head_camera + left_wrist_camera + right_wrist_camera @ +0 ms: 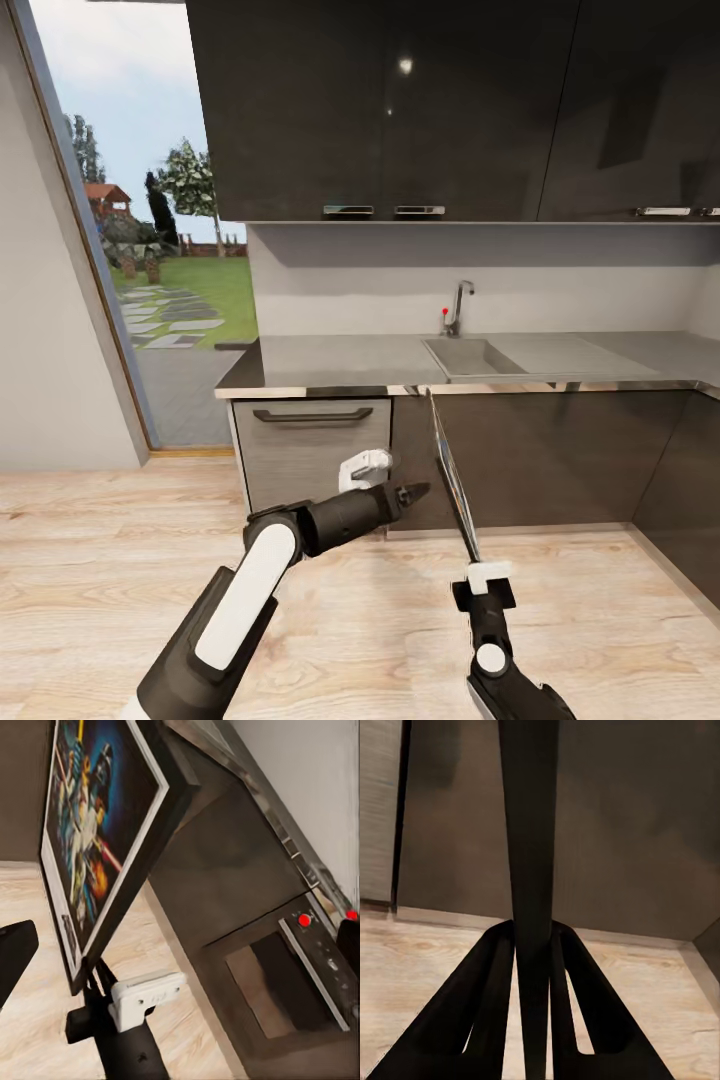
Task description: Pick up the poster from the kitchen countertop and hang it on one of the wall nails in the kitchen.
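The poster (452, 470) stands upright and edge-on in front of the dark lower cabinets. My right gripper (488, 575) is shut on its bottom edge. The left wrist view shows its Star Wars artwork (90, 847) inside the black frame, with the right gripper (142, 997) clamped below it. In the right wrist view the frame's thin dark edge (531, 832) rises between the two fingers (487, 967). My left gripper (418, 490) hovers just left of the poster, open and apart from it. The light-grey kitchen countertop (340, 360) lies behind. The wall nails are out of view.
A sink (470, 355) and chrome tap (458, 305) are set into the countertop. Dark upper cabinets (400, 110) hang above. A tall window (160, 250) onto a garden fills the left. Wooden floor (120, 560) spreads around me. A grey front (292, 982) with a bar handle is near the left arm.
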Tool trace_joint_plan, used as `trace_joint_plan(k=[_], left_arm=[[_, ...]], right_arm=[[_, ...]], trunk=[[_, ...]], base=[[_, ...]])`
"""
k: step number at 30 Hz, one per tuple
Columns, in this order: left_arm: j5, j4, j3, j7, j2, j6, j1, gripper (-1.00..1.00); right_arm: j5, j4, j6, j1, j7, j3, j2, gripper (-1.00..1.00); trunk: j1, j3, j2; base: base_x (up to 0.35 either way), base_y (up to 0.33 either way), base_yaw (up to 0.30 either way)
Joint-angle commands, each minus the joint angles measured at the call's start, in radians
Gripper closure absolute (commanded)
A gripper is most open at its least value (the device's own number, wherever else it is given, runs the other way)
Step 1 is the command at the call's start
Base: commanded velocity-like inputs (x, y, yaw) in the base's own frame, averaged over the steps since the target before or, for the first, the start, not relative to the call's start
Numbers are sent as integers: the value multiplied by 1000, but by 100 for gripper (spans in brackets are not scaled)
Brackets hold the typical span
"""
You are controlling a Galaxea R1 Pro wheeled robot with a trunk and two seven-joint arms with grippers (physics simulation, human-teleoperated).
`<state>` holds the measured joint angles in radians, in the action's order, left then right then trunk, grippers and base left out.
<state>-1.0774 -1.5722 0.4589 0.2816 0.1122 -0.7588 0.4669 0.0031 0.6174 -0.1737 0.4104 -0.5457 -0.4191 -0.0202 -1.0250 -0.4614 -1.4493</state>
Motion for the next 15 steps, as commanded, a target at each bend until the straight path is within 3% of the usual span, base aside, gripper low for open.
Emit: trace_joint_plan(k=[1, 4, 7, 10, 11, 15], left_arm=[[-11, 1, 0, -20, -18, 8, 0, -100], [-9, 10, -1, -158, -110, 110, -3, -100], [-9, 48, -1, -216, -163, 198, -7, -100], [-8, 107, 0, -280, -188, 266, -13, -100], [-7, 163, -1, -341, -198, 312, -18, -100], [-4, 301, -1, -485, -209, 396, -22, -100]], right_arm=[[-7, 0, -3, 0, 4, -7, -9, 100], [-80, 1, -62, -4, 81, -6, -51, 100], [-118, 1, -105, -5, 167, -6, -77, 100], [-132, 1, -123, -6, 237, -6, -96, 100], [-138, 2, -130, -9, 279, -6, -106, 100], [-144, 3, -137, -16, 342, -6, -124, 100]], trunk=[[0, -1, -1], [0, -1, -1], [0, -1, -1], [0, -1, -1], [0, -1, -1], [0, -1, -1]], base=[[0, 0, 0], [0, 0, 0], [0, 0, 0], [0, 0, 0], [0, 0, 0], [0, 0, 0]])
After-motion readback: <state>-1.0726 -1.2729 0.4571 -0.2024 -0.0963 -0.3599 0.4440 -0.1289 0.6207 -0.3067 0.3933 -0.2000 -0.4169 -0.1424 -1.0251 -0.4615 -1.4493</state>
